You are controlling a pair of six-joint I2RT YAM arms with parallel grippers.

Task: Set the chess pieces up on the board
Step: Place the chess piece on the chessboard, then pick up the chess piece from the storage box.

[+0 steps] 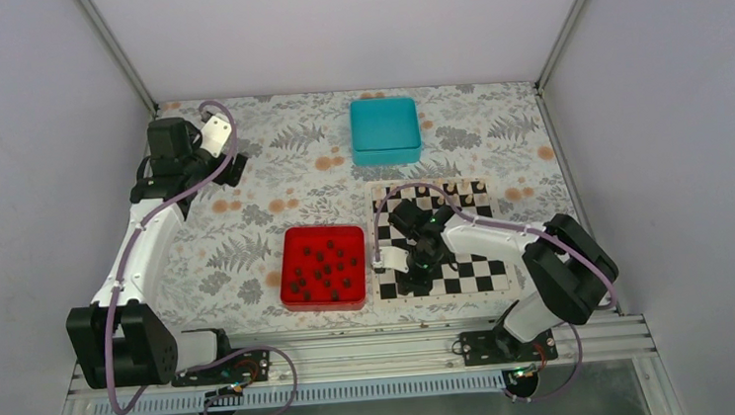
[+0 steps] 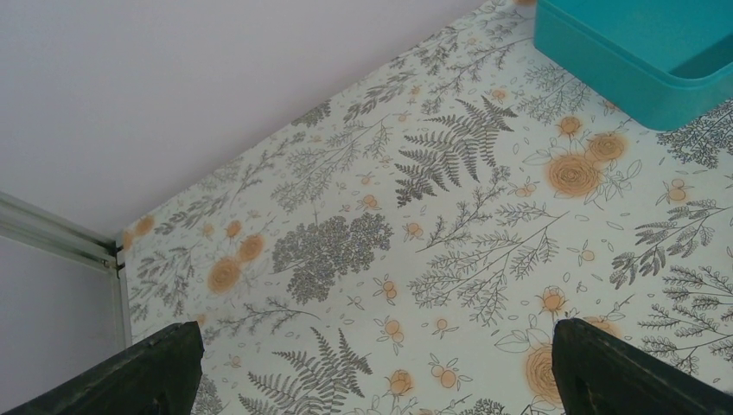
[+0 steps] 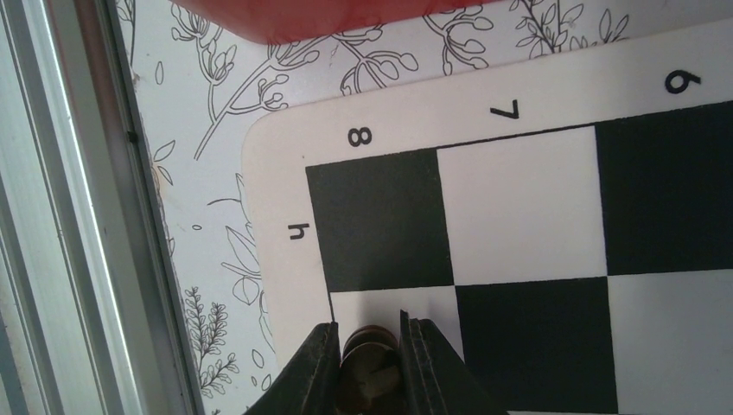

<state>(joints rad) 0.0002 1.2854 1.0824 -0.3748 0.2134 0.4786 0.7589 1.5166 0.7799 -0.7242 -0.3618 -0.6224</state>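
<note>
The right gripper (image 3: 367, 327) has its jaws drawn narrow on a dark chess piece (image 3: 370, 361), pinched by its sides so that it can go down upright on a single square. It hangs over the white square next to the black corner square of the board (image 3: 519, 199), by the marks h and 8 — an edge row, where a set-up would sensibly begin. Whether the piece's foot touches the board I cannot tell. The right arm folds in from its base and reaches leftwards low over the board's near part, wrist turned down. The other dark pieces (image 1: 324, 268) lie loose in the red tray (image 1: 321, 231) just beside the board, handy for later picks. The left gripper (image 2: 373, 333) — jaws wide, holding nothing — hangs over the floral table (image 2: 363, 173) at the far left, arm stretched forward, out of the way, the teal box (image 2: 631, 52) off to its right.
</note>
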